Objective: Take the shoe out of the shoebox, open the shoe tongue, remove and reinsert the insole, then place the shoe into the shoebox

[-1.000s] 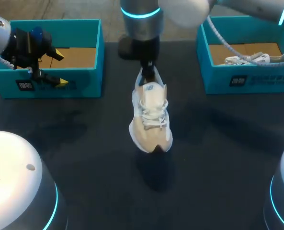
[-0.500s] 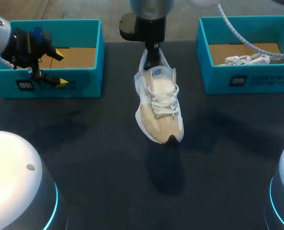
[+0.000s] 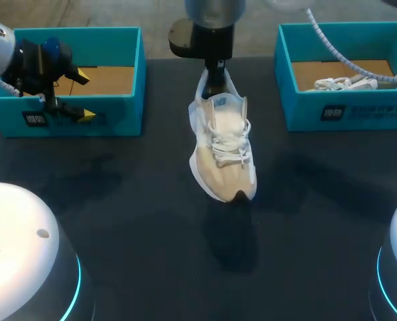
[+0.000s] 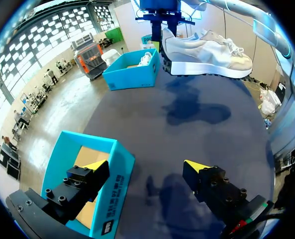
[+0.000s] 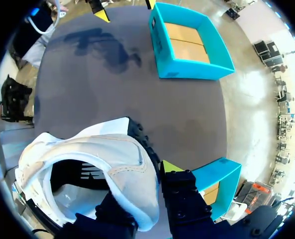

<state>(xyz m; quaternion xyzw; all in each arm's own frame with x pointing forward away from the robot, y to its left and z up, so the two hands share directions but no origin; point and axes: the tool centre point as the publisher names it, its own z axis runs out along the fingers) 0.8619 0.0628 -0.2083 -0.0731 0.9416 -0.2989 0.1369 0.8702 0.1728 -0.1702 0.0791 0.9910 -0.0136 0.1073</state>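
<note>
The right jaws are clamped on the heel of the shoe (image 3: 223, 147). In the right wrist view one yellow fingertip (image 5: 171, 167) presses the outside of the heel wall, while the other finger sits inside the shoe's opening, so the wall is pinched between them. The shoe is a beige and white sneaker with white laces. It hangs from that grip above the dark surface (image 3: 138, 221), heel toward the far edge and dark toe pointing back toward the robot, and its shadow lies on the surface below it. In the left wrist view its sole (image 4: 207, 69) faces down, well clear of the surface. The right arm (image 3: 208, 27) comes in from the right and reaches to the middle, so the shoe hangs between the two boxes.

The left jaws stand wide apart at the left shoebox (image 3: 118, 100). One yellow tip (image 3: 81, 75) is over the box's brown cardboard floor and the other (image 3: 88, 115) is outside its near wall, so they straddle that wall.

The right shoebox (image 3: 345, 110), also turquoise, stands at the right of the surface, well apart from the held shoe. A second white shoe (image 3: 332, 84) lies inside it.
</note>
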